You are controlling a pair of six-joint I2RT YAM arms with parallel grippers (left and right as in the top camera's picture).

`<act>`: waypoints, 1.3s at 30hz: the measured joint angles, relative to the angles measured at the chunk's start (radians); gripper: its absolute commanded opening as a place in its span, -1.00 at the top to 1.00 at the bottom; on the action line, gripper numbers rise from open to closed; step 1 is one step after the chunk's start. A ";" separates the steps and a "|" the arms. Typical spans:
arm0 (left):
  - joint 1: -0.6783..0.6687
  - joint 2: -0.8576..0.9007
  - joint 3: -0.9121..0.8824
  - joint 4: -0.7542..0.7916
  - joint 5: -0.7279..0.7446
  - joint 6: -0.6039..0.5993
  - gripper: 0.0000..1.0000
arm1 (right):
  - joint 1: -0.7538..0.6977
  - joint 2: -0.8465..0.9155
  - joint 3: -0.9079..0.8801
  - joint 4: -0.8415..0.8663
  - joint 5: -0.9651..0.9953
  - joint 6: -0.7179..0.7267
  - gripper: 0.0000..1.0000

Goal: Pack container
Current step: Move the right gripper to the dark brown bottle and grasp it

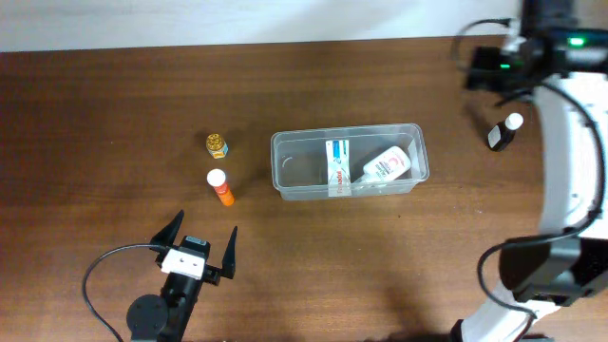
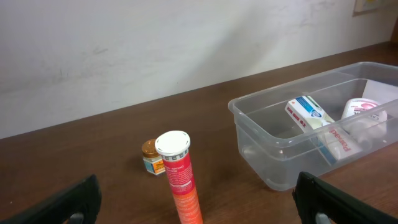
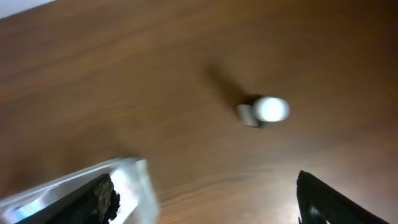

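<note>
The container (image 1: 283,180), a clear tub, sits mid-table with a white-and-blue box (image 1: 336,166) and a white bottle (image 1: 387,164) inside. To its left stand an orange tube with a white cap (image 1: 220,187) and a small gold-lidded jar (image 1: 217,144). My left gripper (image 1: 199,242) is open near the front edge. In the left wrist view the tube (image 2: 180,180) stands between its spread fingers, untouched. My right gripper (image 3: 208,205) is open and empty, above bare table. A dark bottle with a white cap (image 3: 264,111) stands ahead of it, and the container's corner (image 3: 134,186) is by its left finger.
In the overhead view the dark bottle (image 1: 504,131) stands right of the container, below the right arm's wrist (image 1: 499,65). The white right arm runs down the right side to its base (image 1: 541,266). A pale wall borders the table's far edge.
</note>
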State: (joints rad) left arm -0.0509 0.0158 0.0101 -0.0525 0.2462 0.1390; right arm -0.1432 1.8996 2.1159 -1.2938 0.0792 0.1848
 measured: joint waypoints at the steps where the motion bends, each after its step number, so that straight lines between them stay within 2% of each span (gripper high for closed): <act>1: 0.000 0.000 0.000 0.000 0.000 0.000 -0.99 | -0.035 0.006 -0.009 0.002 0.002 0.000 -0.75; 10: 0.000 0.000 0.000 0.000 0.000 0.000 -0.99 | -0.146 0.116 -0.039 0.058 0.002 -0.029 -0.75; 24: 0.000 0.000 0.000 0.000 0.000 0.000 -0.99 | -0.204 0.320 -0.039 0.143 -0.020 -0.081 -0.74; 28: 0.000 0.000 0.000 0.000 0.000 0.000 -0.99 | -0.214 0.365 -0.039 0.156 -0.039 -0.095 -0.48; 31: 0.000 0.000 0.000 0.000 0.000 0.000 -0.99 | -0.225 0.394 -0.040 0.155 -0.059 -0.108 -0.45; 37: 0.000 0.000 0.000 0.000 0.000 0.000 -0.99 | -0.241 0.428 -0.040 0.155 -0.094 -0.116 0.12; 39: 0.000 0.000 0.000 0.000 0.000 0.000 -0.99 | -0.241 0.429 -0.040 0.155 -0.101 -0.119 0.17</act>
State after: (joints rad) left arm -0.0509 0.0158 0.0101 -0.0525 0.2462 0.1390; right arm -0.3840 2.3283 2.0758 -1.1385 -0.0216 0.0658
